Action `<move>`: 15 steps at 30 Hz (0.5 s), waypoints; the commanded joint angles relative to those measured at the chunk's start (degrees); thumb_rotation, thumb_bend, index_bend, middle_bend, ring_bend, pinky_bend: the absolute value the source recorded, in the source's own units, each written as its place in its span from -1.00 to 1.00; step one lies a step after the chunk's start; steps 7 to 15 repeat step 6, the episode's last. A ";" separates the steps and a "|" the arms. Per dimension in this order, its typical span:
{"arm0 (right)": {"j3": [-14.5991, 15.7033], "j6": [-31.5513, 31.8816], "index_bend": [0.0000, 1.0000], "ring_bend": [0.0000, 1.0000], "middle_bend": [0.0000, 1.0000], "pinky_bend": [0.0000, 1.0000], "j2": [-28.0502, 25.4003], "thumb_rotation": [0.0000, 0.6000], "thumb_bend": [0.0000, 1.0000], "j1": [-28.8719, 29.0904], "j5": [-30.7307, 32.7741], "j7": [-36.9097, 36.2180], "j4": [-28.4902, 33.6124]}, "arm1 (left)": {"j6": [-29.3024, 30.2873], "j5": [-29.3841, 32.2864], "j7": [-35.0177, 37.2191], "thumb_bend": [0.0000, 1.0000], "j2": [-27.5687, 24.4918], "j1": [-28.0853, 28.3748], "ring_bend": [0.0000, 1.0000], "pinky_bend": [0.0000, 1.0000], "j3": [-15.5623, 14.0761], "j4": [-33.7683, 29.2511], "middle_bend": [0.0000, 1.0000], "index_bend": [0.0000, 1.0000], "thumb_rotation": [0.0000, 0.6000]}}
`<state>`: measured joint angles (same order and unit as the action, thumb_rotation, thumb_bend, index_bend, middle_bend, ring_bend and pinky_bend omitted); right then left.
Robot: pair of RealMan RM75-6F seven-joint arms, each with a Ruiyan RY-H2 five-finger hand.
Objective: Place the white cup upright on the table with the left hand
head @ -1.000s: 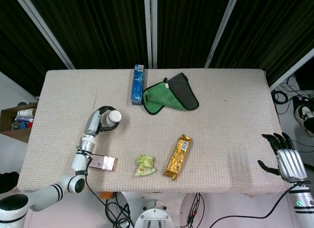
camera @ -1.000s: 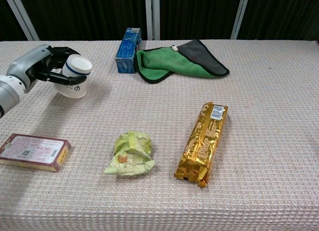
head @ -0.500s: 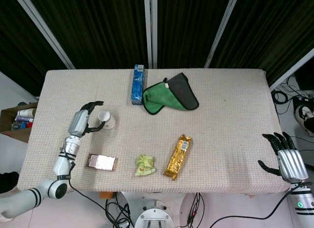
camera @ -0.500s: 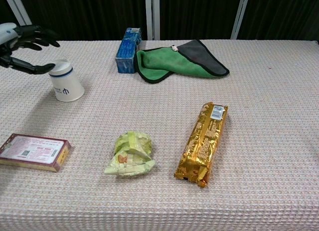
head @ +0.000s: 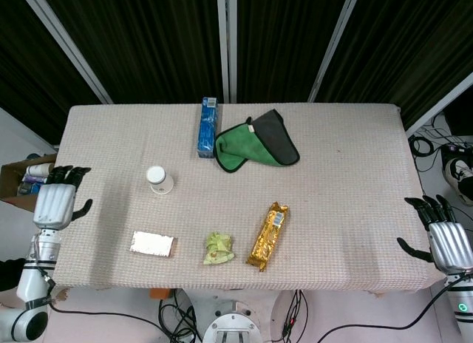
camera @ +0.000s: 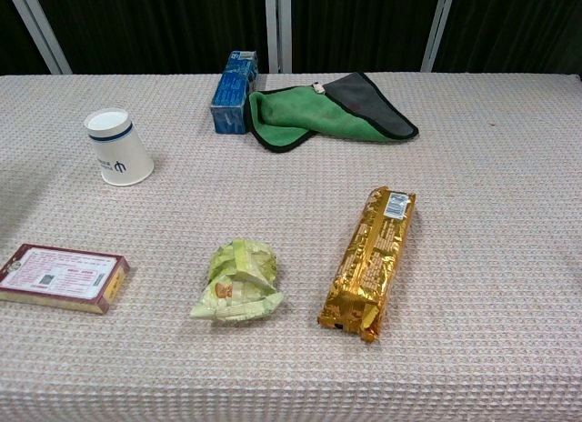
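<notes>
1. Head view: white cup (head: 159,180) standing on the table (head: 340,188), left of centre; left hand (head: 55,205) at left edge, right hand (head: 446,242) at lower right, fingers spread, holding nothing.
2. Chest view: cup (camera: 117,146) standing at upper left, wide end down; neither hand visible.

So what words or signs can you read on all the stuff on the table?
white cup: a dark blue logo mark and a blue band, no words I can read.
gold snack packet: a white label, print too small to read.
flat red-edged box: printed text and a code square, too blurred to read.
blue box: print too small to read.
green wrapped snack: nothing readable.
green and grey cloth: a small tag, unreadable.
</notes>
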<state>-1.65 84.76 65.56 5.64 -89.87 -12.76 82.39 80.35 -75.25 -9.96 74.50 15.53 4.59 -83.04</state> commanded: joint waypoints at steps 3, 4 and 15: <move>0.27 0.35 -0.66 -0.85 -0.58 -0.83 0.54 1.00 -0.73 0.18 -1.08 -0.14 -0.13 | 9.33 -3.47 3.58 -0.44 -5.10 -9.23 -0.71 -0.71 -5.36 -5.86 -0.57 -0.57 1.00; 0.35 0.50 -0.66 -0.85 -0.58 -0.83 0.65 1.00 -0.73 0.25 -1.47 -0.05 -0.17 | 10.30 -4.34 4.25 -0.44 -5.83 -10.22 -0.71 -0.71 -6.00 -6.66 -0.57 -0.57 1.00; 0.42 0.66 -0.66 -0.85 -0.58 -0.83 0.78 1.00 -0.73 0.39 -1.95 0.13 -0.18 | 11.25 -5.20 5.23 -0.44 -6.82 -11.43 -0.71 -0.71 -6.70 -7.88 -0.57 -0.57 1.00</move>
